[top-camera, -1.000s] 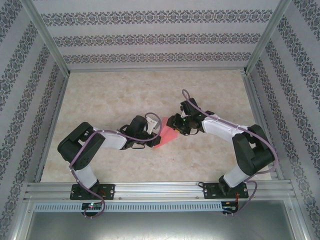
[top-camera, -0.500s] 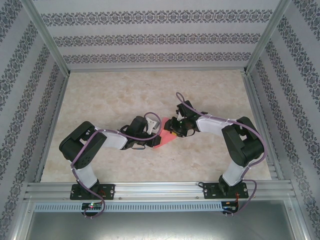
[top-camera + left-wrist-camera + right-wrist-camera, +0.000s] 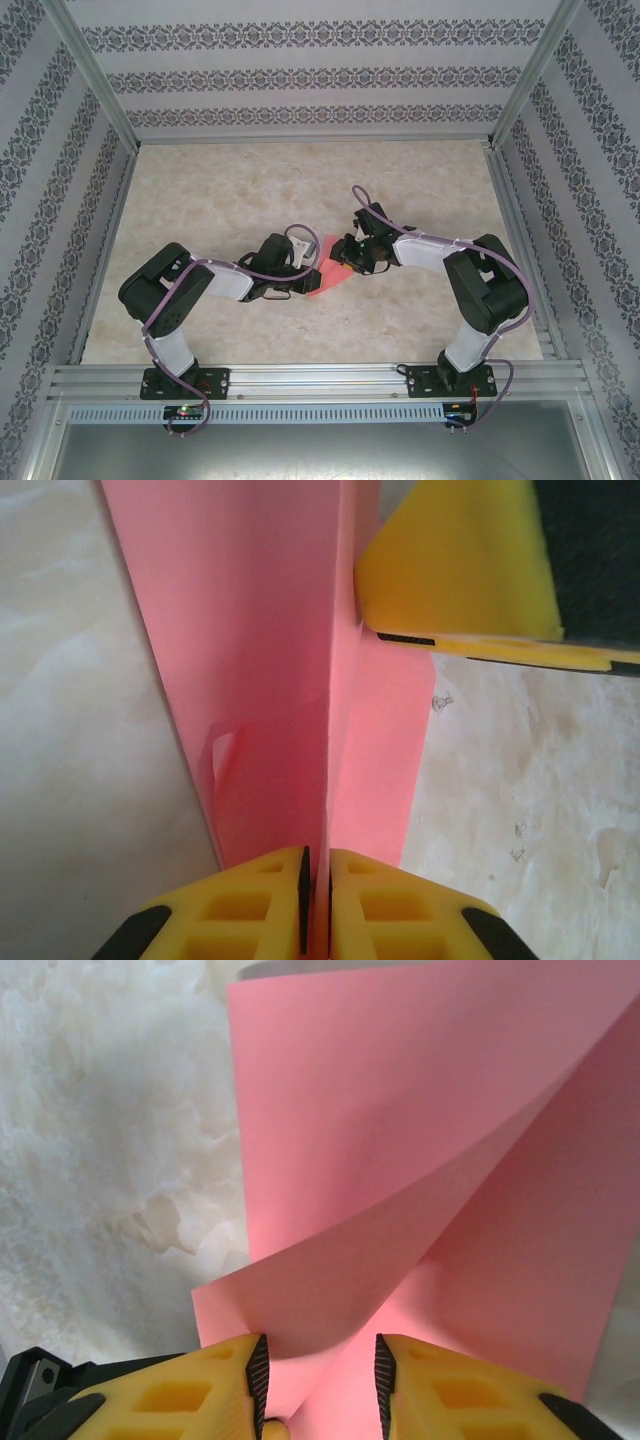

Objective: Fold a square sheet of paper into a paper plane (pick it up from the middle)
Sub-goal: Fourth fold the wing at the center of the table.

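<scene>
**Mid-fold: left tool pins the crease, right tool set around the loose flap**

The square sheet of paper (image 3: 327,277) sits near the middle of the surface (image 3: 220,190), between your two arms. It is not flat. A lengthwise crease runs down it, one part lies low against the surface, and another layer curls up loose. By my reading you are partway through the folds, since the sheet does not yet have a narrow pointed form.

Your left tool (image 3: 317,865) is clamped on the sheet right at the crease. Its yellow fingers are pressed together with nothing but the paper's thickness between them, so that end is anchored.

Your right tool (image 3: 320,1365) faces it from the opposite end of the sheet. Its jaws stand apart, and the curled flap passes through the gap. The paper there is bowed rather than pressed flat, so I would not count it as gripped.

The next move, as I judge it, is to take that flap and lay it over toward the crease. That calls for a square bite on the flap's edge, because a skewed pinch will drag the fold line off true. The left grip is to let go and move away while the right one stays at the sheet. Thin paper like this will buckle if pushed and may tear if the two tools pull against each other, so move the flap slowly and bring it down flat.
</scene>
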Controlling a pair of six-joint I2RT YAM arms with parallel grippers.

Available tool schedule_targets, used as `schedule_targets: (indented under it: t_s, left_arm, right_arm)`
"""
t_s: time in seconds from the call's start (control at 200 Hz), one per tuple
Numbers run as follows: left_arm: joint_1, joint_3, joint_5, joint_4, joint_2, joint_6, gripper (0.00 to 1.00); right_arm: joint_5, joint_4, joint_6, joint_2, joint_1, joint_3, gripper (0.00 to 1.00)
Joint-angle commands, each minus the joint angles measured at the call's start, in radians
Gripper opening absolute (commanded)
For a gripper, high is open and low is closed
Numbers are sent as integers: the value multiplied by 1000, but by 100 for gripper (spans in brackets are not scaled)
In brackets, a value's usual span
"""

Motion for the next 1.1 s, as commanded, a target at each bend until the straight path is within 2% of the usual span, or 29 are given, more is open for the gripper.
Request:
schedule_targets:
  t_s: [0.0,0.23,0.365,0.724,0.919,0.969,1.099]
  left_arm:
    - [7,-14,6,34,14,-21,16]
    - [7,-11,11,29,18,-18,16]
    - [7,-2,24,8,9,-13,20]
    - [24,11,48,-64,-68,-54,48]
    - [55,2,-23,-172,-167,-104,59]
    - [55,4,-44,-200,-188,-113,58]
    - [56,6,-34,-202,-215,-162,43]
  right_arm:
    - [29,32,24,-22,4,-27,37]
    - [5,50,35,13,9,-14,44]
    - [8,26,26,36,14,4,48]
    - [52,-67,-1,80,27,29,58]
    - [76,-124,-16,99,32,52,63]
    - [81,-134,-19,102,35,56,64]
    - [98,-160,-29,111,38,65,65]
